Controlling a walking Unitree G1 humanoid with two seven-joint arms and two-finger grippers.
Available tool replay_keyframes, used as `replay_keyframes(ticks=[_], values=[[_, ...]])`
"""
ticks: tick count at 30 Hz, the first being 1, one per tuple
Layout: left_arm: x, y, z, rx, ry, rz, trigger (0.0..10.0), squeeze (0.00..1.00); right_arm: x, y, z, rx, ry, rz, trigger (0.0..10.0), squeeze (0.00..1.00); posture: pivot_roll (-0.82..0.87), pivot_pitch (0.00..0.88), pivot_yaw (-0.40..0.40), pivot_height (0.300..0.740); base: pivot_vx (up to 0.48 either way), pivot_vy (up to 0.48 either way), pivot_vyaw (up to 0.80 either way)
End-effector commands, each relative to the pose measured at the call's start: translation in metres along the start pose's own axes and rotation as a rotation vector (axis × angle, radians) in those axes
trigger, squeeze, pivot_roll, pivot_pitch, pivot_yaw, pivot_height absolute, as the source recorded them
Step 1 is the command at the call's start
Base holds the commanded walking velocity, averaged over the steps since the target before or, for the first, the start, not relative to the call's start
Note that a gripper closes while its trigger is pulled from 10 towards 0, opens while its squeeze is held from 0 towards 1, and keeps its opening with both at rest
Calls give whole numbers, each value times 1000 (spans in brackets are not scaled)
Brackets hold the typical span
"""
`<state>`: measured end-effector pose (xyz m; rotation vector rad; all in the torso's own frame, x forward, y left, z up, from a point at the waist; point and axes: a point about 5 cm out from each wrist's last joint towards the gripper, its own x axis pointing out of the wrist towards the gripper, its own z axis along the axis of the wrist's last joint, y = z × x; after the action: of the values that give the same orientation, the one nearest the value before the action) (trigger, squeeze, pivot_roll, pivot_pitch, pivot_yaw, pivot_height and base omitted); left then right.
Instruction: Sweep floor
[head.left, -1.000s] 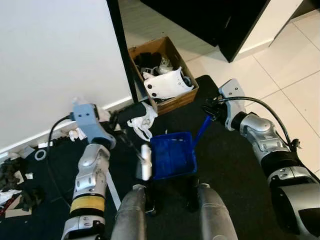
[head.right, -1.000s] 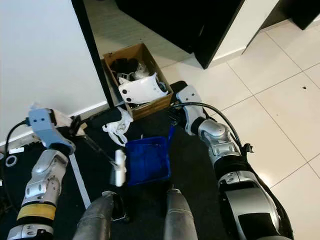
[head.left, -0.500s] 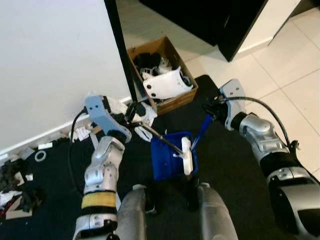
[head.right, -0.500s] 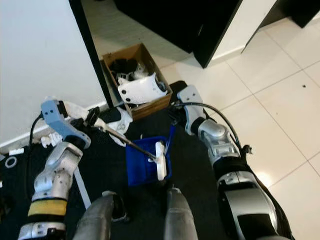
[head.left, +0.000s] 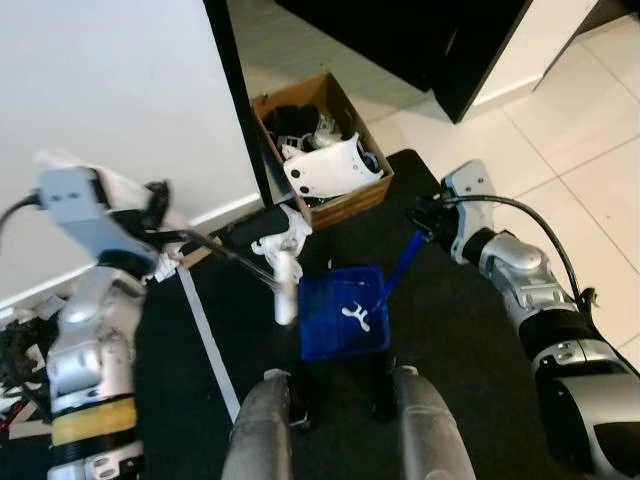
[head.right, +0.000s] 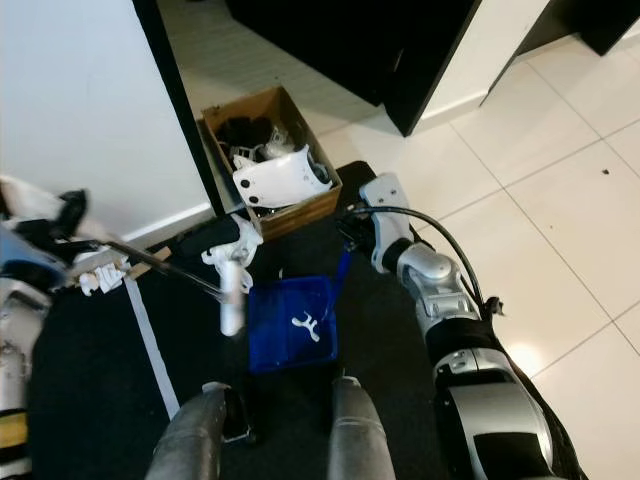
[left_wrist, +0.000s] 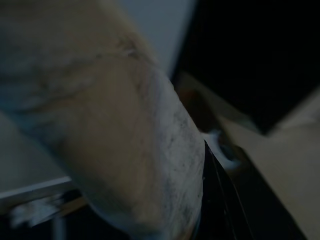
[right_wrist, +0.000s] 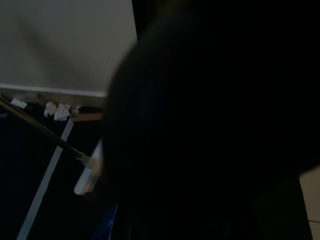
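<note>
— Black mat (head.left: 470, 330) first: what sits on it, taking the blue dustpan (head.left: 343, 330) as the marker?

— That dustpan lies on the mat just ahead of the robot's feet, with a small white scrap (head.left: 356, 316) already inside. Its blue handle rises up and away to the right gripper (head.left: 422, 222), which appears closed on it, though the fingers themselves are hard to read.

— And the brush?

— Its white head (head.left: 284, 292) hangs just beside the dustpan's left edge. The thin long handle (head.left: 220, 252) runs from there up and leftward to the left gripper (head.left: 150, 212), which looks clamped on its far end.

— What's left to sweep?

— A crumpled white scrap (head.left: 283, 234) beyond the dustpan, toward the cardboard box (head.left: 312, 150). It lies just past the brush head, so the left arm is the nearer one, now raised and drawn away from the dustpan.
</note>
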<state>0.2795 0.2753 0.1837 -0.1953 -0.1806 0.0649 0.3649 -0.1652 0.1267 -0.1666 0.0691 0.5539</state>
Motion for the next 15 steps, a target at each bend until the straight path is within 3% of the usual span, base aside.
replay_keyframes(ticks=[1,2,6,10,15], values=[[-1,11,0,36,19,97,10000,0,-5,5,-12,68,8,-3,10000,0,12,273,15,740,0,0,0],[-2,21,-7,80,75,200,10000,0,-10,3,-13,78,-12,-31,10000,0,11,269,20,740,0,0,0],[-7,25,-25,135,204,267,10000,0,-22,-3,-10,97,-71,-95,10000,0,8,264,29,740,0,0,0],[-7,22,-31,166,245,260,10000,0,-28,-3,-4,96,-109,-111,10000,0,4,256,40,740,0,0,0],[-2,10,-32,99,246,207,10000,0,-43,-9,8,93,-172,-165,10000,0,5,237,53,740,0,0,0]])
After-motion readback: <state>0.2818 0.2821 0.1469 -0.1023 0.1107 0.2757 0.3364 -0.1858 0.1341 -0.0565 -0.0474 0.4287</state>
